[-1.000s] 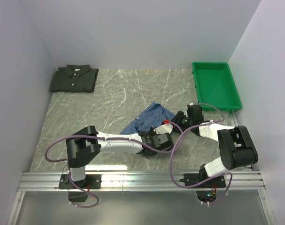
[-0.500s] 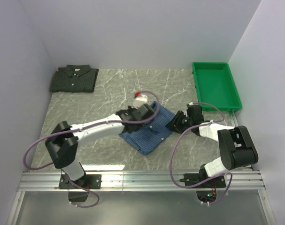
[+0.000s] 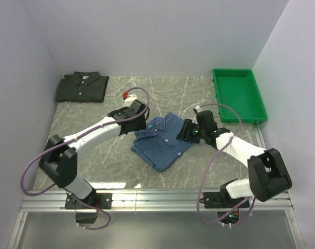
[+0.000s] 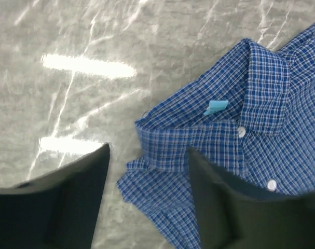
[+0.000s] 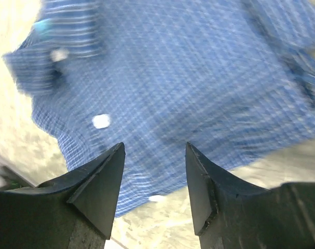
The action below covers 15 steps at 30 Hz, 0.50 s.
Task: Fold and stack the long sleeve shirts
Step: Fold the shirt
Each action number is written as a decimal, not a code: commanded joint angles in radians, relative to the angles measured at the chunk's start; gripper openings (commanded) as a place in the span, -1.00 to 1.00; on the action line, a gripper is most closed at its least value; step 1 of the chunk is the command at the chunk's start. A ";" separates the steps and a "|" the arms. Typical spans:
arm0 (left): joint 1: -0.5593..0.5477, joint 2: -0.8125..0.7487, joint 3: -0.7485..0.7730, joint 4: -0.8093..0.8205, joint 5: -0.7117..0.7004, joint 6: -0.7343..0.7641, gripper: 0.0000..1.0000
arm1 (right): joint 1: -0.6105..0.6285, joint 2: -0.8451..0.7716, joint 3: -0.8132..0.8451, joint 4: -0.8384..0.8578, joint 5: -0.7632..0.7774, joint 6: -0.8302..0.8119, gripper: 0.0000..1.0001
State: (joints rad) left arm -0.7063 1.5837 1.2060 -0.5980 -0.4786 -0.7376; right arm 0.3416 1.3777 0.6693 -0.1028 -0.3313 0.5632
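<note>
Either side of blue check shirt [image 3: 164,141] | left gripper [image 3: 140,122], right gripper [image 3: 182,134] both released | I'd grasp opposite edges evenly.

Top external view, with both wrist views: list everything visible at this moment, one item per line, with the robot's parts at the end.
blue check shirt: one, blue with white buttons, folded, at the middle of the table
dark check shirt: one, dark green-grey, folded, collar up, at the far left corner
tray: one, green plastic, at the far right corner
table: one, grey marbled top
walls: pale lilac, at the back and both sides
left arm: black and white, reaching to the blue shirt's left edge
right arm: black and white, reaching to its right edge
left gripper: black fingers apart, holding nothing, over the collar
right gripper: black fingers apart, holding nothing, over the blue shirt's body
</note>
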 commanded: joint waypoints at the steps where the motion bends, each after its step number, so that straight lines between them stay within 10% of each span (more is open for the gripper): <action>1: 0.028 -0.146 -0.086 0.042 0.109 -0.080 0.40 | 0.152 -0.100 0.096 -0.083 0.171 -0.133 0.16; 15: 0.183 -0.533 -0.696 0.458 0.439 -0.342 0.25 | 0.559 0.101 0.371 -0.090 0.322 -0.321 0.11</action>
State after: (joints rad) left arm -0.5468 1.0779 0.5713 -0.3290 -0.1413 -1.0004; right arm 0.8696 1.4303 0.9730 -0.2035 -0.0700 0.2901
